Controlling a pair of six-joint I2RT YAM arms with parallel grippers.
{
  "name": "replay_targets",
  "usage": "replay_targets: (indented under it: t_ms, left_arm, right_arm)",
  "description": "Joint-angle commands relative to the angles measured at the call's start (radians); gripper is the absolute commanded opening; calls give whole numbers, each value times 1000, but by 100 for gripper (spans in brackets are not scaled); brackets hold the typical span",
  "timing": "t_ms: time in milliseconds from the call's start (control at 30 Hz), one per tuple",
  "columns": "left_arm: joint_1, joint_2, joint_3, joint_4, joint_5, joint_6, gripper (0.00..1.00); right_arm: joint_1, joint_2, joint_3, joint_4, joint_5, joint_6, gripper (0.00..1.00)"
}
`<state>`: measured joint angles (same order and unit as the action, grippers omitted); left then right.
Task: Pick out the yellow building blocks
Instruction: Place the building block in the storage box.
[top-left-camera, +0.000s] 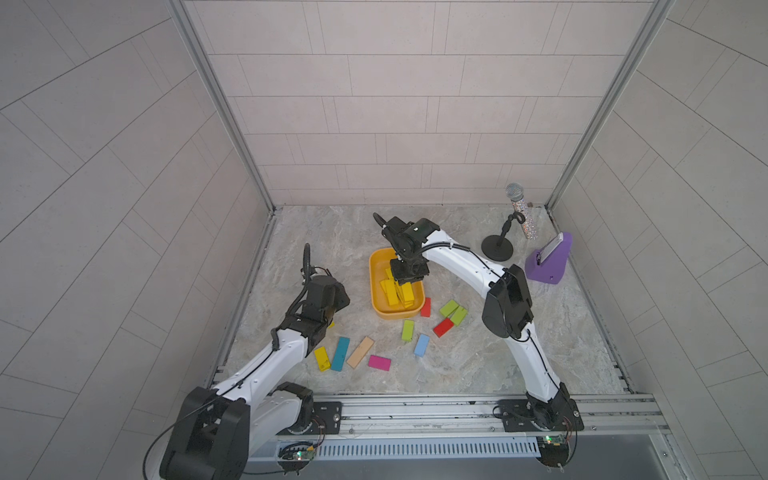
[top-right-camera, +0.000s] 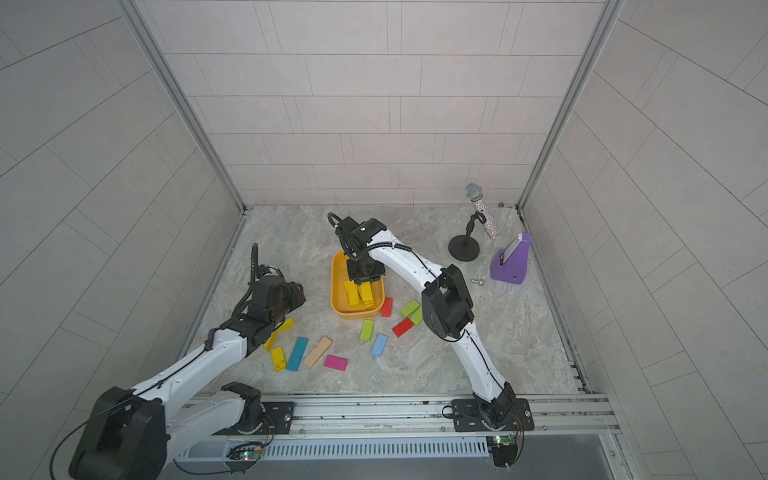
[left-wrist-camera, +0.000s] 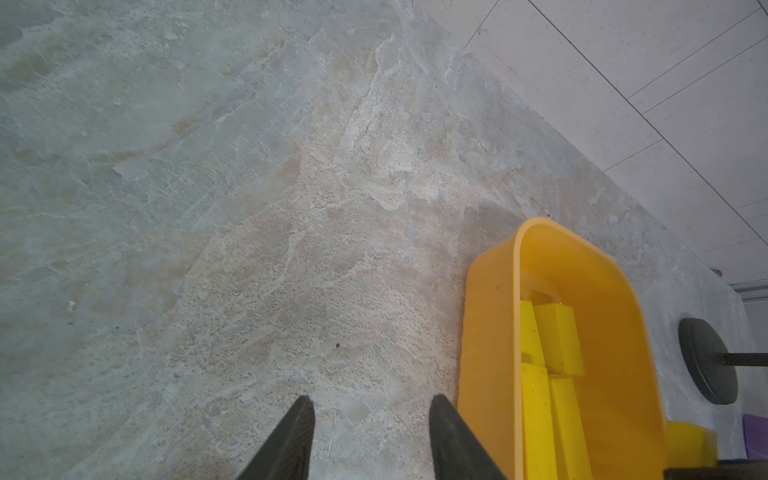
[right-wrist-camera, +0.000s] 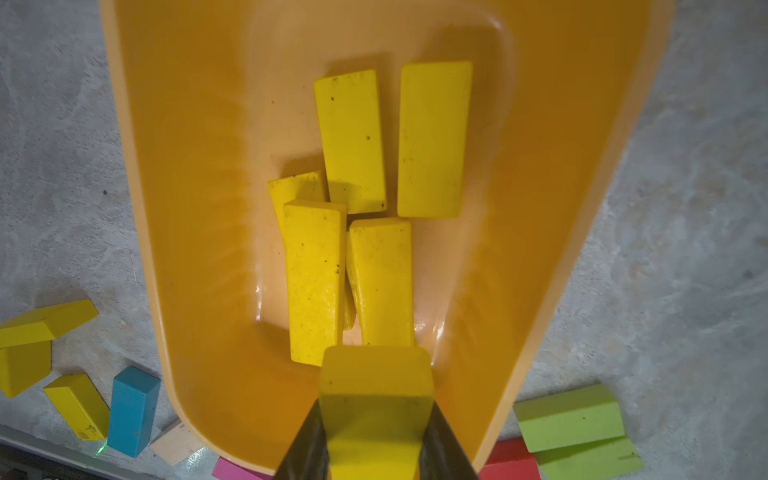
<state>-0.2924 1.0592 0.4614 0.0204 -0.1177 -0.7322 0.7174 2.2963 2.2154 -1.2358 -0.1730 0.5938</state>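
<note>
On my feed the bench (left-wrist-camera: 208, 208) reads as veined stone-look sheet, matt and slightly rough. The tub (right-wrist-camera: 187, 208) is smooth glossy plastic, with highlights on its floor. The yellow building blocks (right-wrist-camera: 434, 141) look painted, matt, flecked with dark specks; the held yellow block (right-wrist-camera: 376, 386) looks the same. The left gripper (left-wrist-camera: 372, 399) has dull black fingers (left-wrist-camera: 291, 440). The microphone (top-left-camera: 523, 214) body glitters. The front rail (top-left-camera: 415, 409) is bare metal.
</note>
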Motion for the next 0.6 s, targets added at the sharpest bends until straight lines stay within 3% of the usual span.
replay_targets:
  t_ms: [0, 467, 567]
  left_arm:
    - [9, -21, 2, -19, -28, 2, 50]
    - [9, -24, -6, -19, -30, 1, 50]
    - [9, -28, -6, -20, -30, -2, 50]
  right_arm:
    - [10, 21, 40, -60, 3, -19, 27]
    - [11, 112, 72, -57, 19, -28, 27]
    - [11, 127, 90, -67, 28, -31, 33]
